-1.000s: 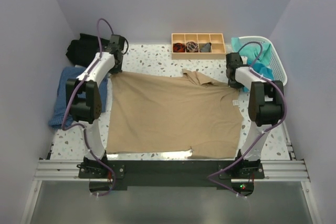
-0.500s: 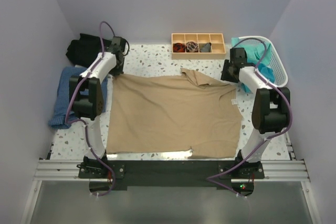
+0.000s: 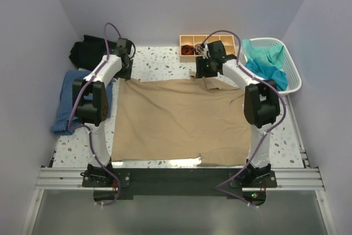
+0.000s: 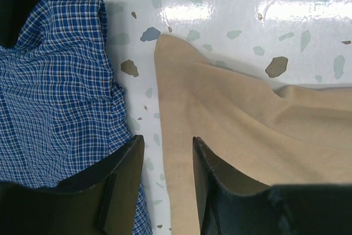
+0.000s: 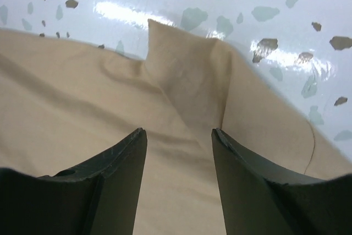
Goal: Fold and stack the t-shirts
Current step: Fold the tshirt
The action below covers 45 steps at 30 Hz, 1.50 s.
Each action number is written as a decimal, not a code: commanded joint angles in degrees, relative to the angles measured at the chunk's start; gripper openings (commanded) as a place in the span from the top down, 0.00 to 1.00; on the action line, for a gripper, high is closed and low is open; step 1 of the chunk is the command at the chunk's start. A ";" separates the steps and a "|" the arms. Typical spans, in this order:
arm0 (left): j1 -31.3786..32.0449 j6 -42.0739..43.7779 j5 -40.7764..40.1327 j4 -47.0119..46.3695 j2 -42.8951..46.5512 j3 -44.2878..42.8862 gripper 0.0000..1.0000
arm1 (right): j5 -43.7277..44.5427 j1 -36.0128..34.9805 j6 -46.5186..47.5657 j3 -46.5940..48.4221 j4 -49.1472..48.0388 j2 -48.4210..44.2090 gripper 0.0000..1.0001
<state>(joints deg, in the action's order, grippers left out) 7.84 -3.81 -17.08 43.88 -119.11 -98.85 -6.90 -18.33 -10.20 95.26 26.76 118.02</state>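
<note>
A large tan t-shirt (image 3: 181,119) lies spread flat in the middle of the table. My left gripper (image 3: 122,71) stands at its far left corner. In the left wrist view it (image 4: 168,141) is open, and the tan t-shirt's side hem (image 4: 176,114) runs between the jaws without being pinched. My right gripper (image 3: 205,72) hovers over the folded sleeve at the far edge. In the right wrist view it (image 5: 179,131) is open above that tan sleeve fold (image 5: 187,75). A blue checked t-shirt (image 3: 66,103) lies at the left, a black t-shirt (image 3: 88,50) behind it.
A white laundry basket (image 3: 295,75) at the back right holds teal t-shirts (image 3: 267,64). A wooden compartment tray (image 3: 190,41) sits at the back, just behind the right arm. In the left wrist view the blue checked cloth (image 4: 60,81) lies close beside the left jaw.
Both grippers have opened and let go of the tan shirt. The right arm has swung left from the shirt's far right corner to the sleeve at its far edge. The left arm has barely moved.
</note>
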 commanded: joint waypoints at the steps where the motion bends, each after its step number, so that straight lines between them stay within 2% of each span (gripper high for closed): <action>1: -0.63 0.03 0.91 -0.99 1.34 -0.47 0.56 | -0.75 0.92 2.37 8.34 3.91 4.41 0.44; 7: -0.63 0.12 1.44 -0.90 0.81 -0.38 0.59 | -0.49 -0.22 4.57 14.41 5.31 10.38 0.43; 18: -0.63 0.12 2.31 -0.99 -0.33 -0.29 0.61 | 2.15 -2.77 6.59 17.85 7.25 13.46 0.41; 27: -0.63 0.03 3.11 -0.99 -1.83 -0.38 0.68 | 5.92 -2.77 7.47 25.23 10.68 18.48 0.46; 28: -0.63 0.03 3.02 -0.90 -2.09 -0.38 0.68 | 6.10 -2.68 7.56 25.41 10.68 18.48 0.48; 30: -0.63 -0.05 2.76 -0.99 -2.18 -0.47 0.68 | 6.72 -2.77 7.82 25.41 10.50 18.13 0.59; 31: -0.63 -0.05 2.49 -0.90 -2.27 -0.47 0.68 | 6.72 -2.68 7.91 25.24 9.98 17.95 0.68; 32: -0.63 0.03 2.40 -0.81 -2.35 -0.47 0.68 | 7.68 -2.68 8.09 24.97 9.71 17.25 0.82; 35: -0.63 0.12 1.88 -0.72 -2.27 -0.38 0.68 | 8.47 -2.68 8.52 23.66 8.58 14.80 0.94; 38: -0.63 0.12 1.79 -0.64 -2.44 -0.29 0.68 | 9.09 -2.68 8.70 20.93 6.73 12.51 0.95; 40: -0.63 0.12 1.88 -0.64 -2.53 -0.38 0.68 | 9.36 -2.77 9.05 20.31 6.64 11.01 0.85; 43: -0.63 0.30 1.96 -0.72 -2.53 -0.38 0.70 | 11.37 -2.68 9.84 19.96 6.63 9.87 0.89; 44: -0.63 0.30 1.96 -0.72 -2.71 -0.47 0.75 | 12.07 -2.77 9.93 20.22 6.90 9.78 0.97; 45: -0.72 0.39 2.05 -0.72 -2.71 -0.56 0.79 | 13.56 -2.68 9.85 20.83 7.07 9.78 1.00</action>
<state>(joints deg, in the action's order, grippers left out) 7.81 -3.79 -14.85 43.86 -121.45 -98.78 2.24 -21.19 -1.43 115.00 35.42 133.29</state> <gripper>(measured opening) 0.268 0.079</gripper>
